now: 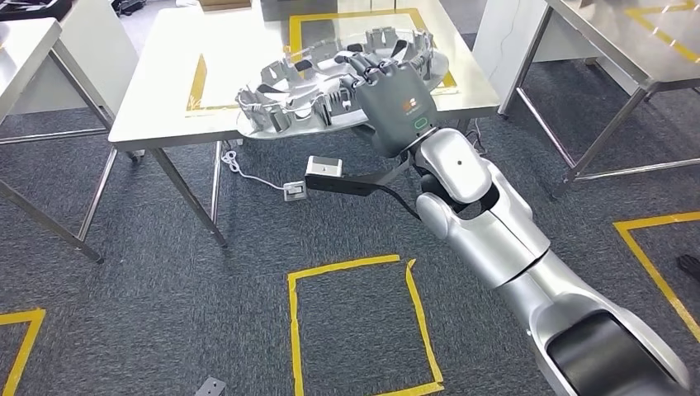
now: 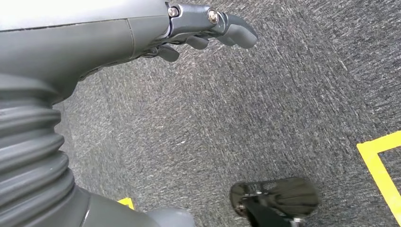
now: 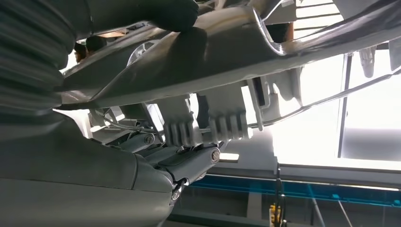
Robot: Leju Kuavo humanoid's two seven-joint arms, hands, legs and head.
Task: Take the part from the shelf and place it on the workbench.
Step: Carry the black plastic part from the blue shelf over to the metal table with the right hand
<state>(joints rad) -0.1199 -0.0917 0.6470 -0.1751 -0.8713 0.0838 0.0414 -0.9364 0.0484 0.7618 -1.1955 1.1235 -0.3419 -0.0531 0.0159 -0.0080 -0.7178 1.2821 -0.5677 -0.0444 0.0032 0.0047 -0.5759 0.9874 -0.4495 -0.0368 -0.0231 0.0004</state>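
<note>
The part (image 1: 305,91) is a large silver ring-shaped metal piece with many clips around its rim. It lies low over the white workbench (image 1: 165,91), its near edge overhanging the bench's front. Whether it rests on the top I cannot tell. My right hand (image 1: 396,103) grips its near right rim, arm stretched forward. In the right wrist view the thumb lies on one face of the part (image 3: 227,52) and the fingers (image 3: 189,161) curl against the other. My left hand (image 2: 208,28) hangs over grey carpet, fingers loosely apart and holding nothing.
A yellow tape rectangle (image 1: 355,16) marks the workbench top under the part. Other white tables stand at the left (image 1: 25,41) and right (image 1: 611,33). A socket box with a white cable (image 1: 295,190) lies under the bench. Yellow tape squares (image 1: 363,322) mark the carpet.
</note>
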